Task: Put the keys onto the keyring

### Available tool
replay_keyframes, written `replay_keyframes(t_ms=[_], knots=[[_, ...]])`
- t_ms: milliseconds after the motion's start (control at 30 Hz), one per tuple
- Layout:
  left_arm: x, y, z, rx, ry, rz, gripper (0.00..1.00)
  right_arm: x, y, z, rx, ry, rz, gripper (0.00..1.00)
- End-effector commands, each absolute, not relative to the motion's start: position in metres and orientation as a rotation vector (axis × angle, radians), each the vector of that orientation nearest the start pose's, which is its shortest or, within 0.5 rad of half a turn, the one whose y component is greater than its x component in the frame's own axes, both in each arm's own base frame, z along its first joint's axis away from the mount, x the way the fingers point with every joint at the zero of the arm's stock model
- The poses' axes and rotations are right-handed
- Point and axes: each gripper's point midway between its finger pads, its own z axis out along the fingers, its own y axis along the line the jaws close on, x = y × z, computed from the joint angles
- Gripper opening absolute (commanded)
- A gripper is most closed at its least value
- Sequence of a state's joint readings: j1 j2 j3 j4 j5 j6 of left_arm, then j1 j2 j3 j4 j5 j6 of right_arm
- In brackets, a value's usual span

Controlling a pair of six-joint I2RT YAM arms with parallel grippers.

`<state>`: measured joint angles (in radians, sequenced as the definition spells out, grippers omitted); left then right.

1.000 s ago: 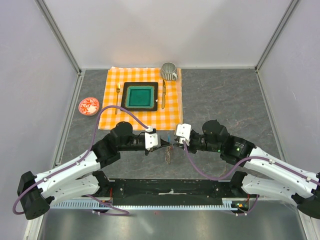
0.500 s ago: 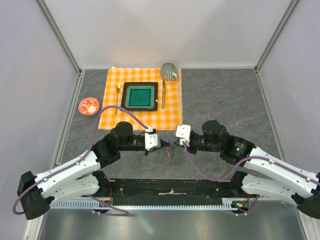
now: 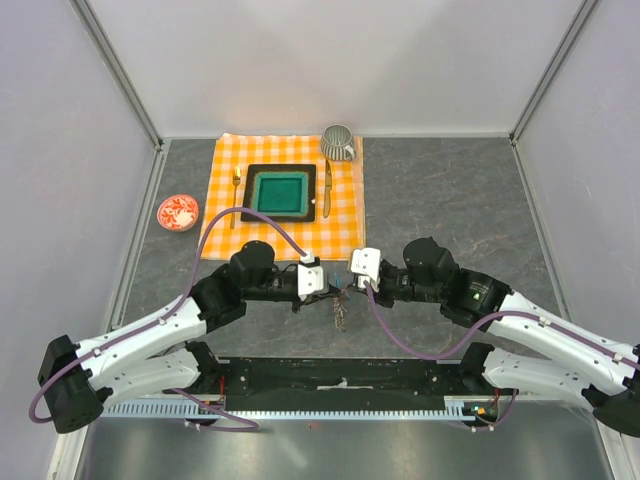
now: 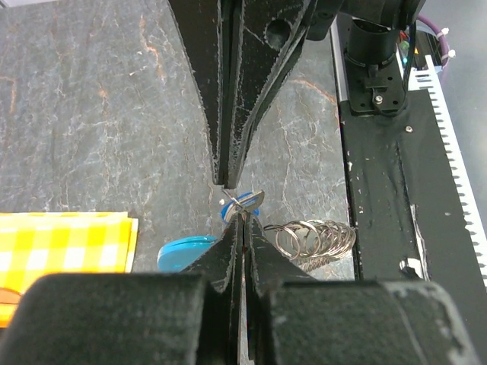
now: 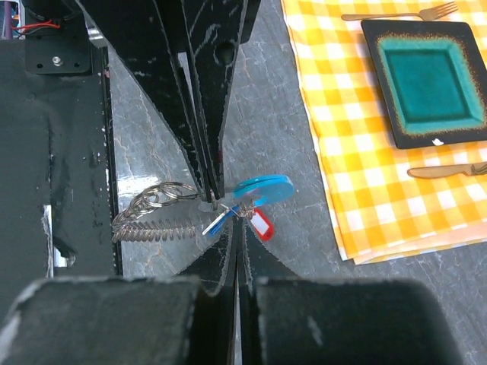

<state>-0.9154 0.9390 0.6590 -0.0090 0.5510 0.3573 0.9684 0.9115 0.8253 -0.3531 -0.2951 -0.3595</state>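
The keys (image 5: 242, 211) form a small bunch with a red tag (image 5: 261, 226), a curved blue tag (image 5: 262, 188) and a thin blue key (image 5: 217, 223). My right gripper (image 5: 242, 217) is shut on this bunch at its small ring. My left gripper (image 4: 242, 211) is shut tip to tip against it, pinching a silvery ring end beside the blue key (image 4: 243, 201). The keyring (image 5: 152, 217) hangs beside the left fingers as stacked rings and a coiled chain, and shows in the left wrist view (image 4: 316, 236). From above, both grippers meet near the table's front middle (image 3: 338, 290), with the keyring (image 3: 340, 312) dangling below.
An orange checked cloth (image 3: 225, 235) lies behind, with a green square plate (image 3: 279, 193), a gold fork (image 3: 236, 195) and a knife (image 3: 326, 190). A ribbed cup (image 3: 338, 142) stands at its far corner and a red dish (image 3: 178, 212) to the left. The black base rail (image 4: 380, 190) is close by.
My left gripper has moved down slightly, staying close to the right gripper's tips. The hanging keyring has shifted slightly with them.
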Motion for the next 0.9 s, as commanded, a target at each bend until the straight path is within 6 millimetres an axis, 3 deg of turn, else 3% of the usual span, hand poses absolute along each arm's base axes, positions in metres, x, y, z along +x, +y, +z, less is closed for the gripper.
replay_keyframes(t_ms=[0, 433, 533, 667, 867], knots=[[0.14, -0.313, 0.236, 1.427, 1.209, -0.868, 0.02, 0.148, 0.289, 0.255, -1.383, 1.4, 0.715, 0.0], [0.147, -0.309, 0.246, 1.371, 1.218, -0.823, 0.02, 0.148, 0.287, 0.245, -1.403, 1.433, 0.706, 0.01], [0.142, -0.307, 0.246, 1.392, 1.182, -0.827, 0.02, 0.15, 0.281, 0.248, -1.386, 1.435, 0.672, 0.09], [0.135, -0.306, 0.247, 1.426, 1.135, -0.836, 0.02, 0.144, 0.275, 0.253, -1.416, 1.423, 0.67, 0.27], [0.13, -0.308, 0.249, 1.5, 1.095, -0.842, 0.02, 0.14, 0.272, 0.259, -1.441, 1.404, 0.673, 0.39]])
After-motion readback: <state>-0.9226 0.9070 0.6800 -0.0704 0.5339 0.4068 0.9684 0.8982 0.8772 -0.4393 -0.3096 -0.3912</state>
